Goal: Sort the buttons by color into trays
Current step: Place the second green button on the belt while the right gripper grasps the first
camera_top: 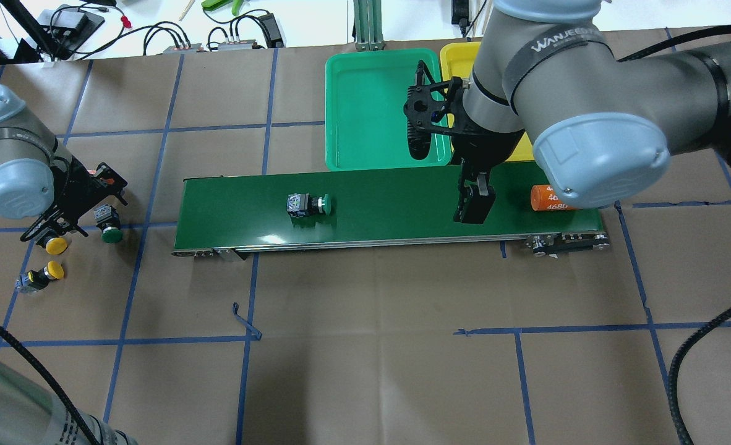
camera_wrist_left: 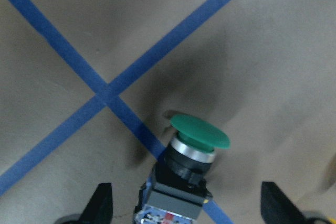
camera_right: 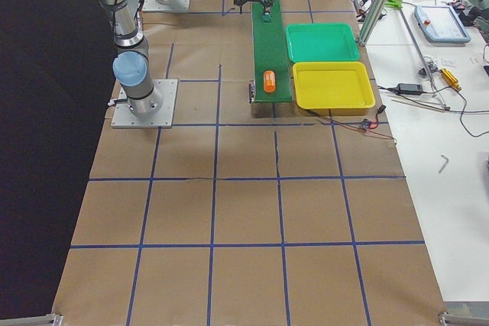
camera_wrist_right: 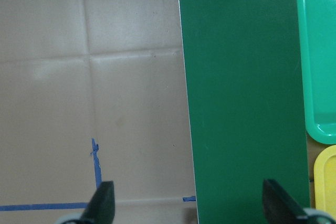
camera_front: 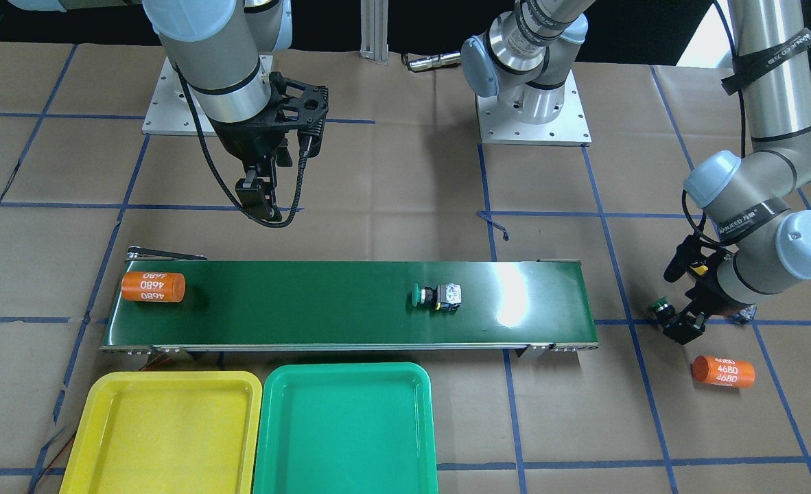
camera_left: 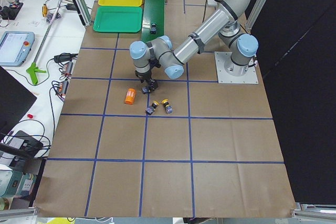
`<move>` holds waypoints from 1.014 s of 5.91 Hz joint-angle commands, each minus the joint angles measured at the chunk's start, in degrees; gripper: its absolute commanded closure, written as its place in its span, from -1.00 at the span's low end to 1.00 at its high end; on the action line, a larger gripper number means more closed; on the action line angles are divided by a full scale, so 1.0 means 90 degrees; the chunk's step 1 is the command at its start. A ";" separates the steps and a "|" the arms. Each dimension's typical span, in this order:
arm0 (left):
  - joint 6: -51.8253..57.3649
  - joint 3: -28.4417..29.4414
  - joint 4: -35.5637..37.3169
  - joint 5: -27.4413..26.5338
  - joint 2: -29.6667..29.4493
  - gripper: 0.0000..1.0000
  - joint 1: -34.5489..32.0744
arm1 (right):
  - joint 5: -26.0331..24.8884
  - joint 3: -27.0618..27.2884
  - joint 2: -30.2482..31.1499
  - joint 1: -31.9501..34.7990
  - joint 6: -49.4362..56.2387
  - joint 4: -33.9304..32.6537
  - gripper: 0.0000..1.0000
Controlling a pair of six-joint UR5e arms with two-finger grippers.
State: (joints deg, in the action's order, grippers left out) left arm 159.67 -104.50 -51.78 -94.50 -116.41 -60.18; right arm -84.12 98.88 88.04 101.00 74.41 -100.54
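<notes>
One green button [camera_front: 436,296] lies on its side mid-belt; it also shows in the overhead view [camera_top: 308,204]. A second green button [camera_wrist_left: 198,140] lies on the paper between the spread fingers of my left gripper [camera_wrist_left: 189,208], which is open and low around its body [camera_top: 111,230]. Two yellow buttons [camera_top: 55,245] [camera_top: 44,275] lie on the paper just beside it. My right gripper [camera_front: 261,206] is open and empty, hanging above the belt's other end [camera_wrist_right: 189,208]. The yellow tray [camera_front: 165,432] and the green tray [camera_front: 347,425] sit side by side, both empty.
The long dark-green conveyor belt [camera_front: 309,322] runs across the table. An orange "4680" cylinder [camera_front: 153,286] lies on the belt's end near my right gripper. Another orange cylinder [camera_front: 723,370] lies on the paper near my left gripper. Blue tape lines grid the brown paper.
</notes>
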 commanded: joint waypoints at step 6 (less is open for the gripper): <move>-0.2772 0.0330 -0.1118 0.0051 0.0862 0.99 -0.0624 | 0.0001 0.0087 -0.1147 0.0554 0.0072 -0.1718 -1.00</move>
State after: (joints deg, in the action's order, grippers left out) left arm 141.81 -102.57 -58.17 -94.12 -110.65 -63.27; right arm -84.11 99.61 79.85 105.22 75.13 -113.54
